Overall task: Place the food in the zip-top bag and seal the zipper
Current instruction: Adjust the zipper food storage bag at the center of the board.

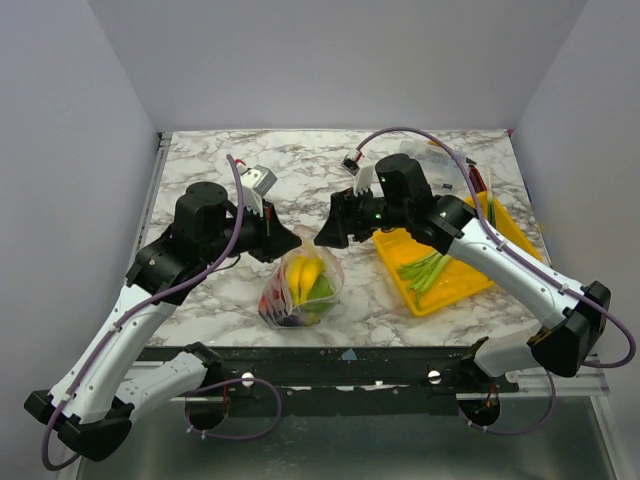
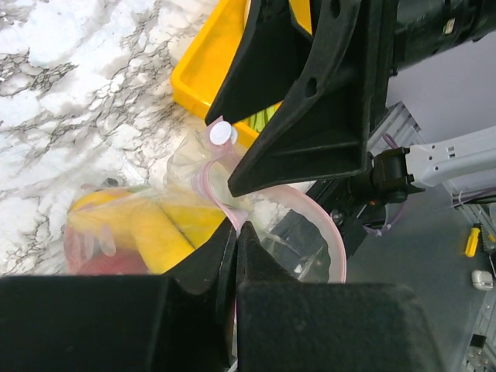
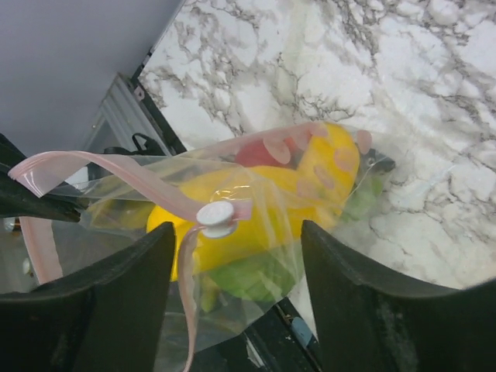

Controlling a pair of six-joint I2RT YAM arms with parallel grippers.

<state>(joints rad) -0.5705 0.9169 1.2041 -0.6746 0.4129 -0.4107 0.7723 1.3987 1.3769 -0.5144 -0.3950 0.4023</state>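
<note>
- Zip-top bag [image 1: 275,300], by the desk's [image 1: 380,310] front edge: food [image 1: 308,276] inside, mouth not yet closed.
- Left tool [image 2: 236,229]: clenched on the zipper [image 3: 116,167].
- Right tool [image 3: 232,232]: released, straddling the white slider [image 3: 215,215].
- Step, by my reckoning: sealing. Next: pinch the slider and draw it along the strip.
- Yellow tray [image 1: 500,225]: beyond, to the right.

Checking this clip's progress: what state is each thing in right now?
food: inside the zip-top bag.
zip-top bag: filled, top held up.
zipper: partly open, not sealed.
left gripper: fingers shut on the zipper.
right gripper: fingers open, either side of the zipper.
yellow tray: holding green beans.
</note>
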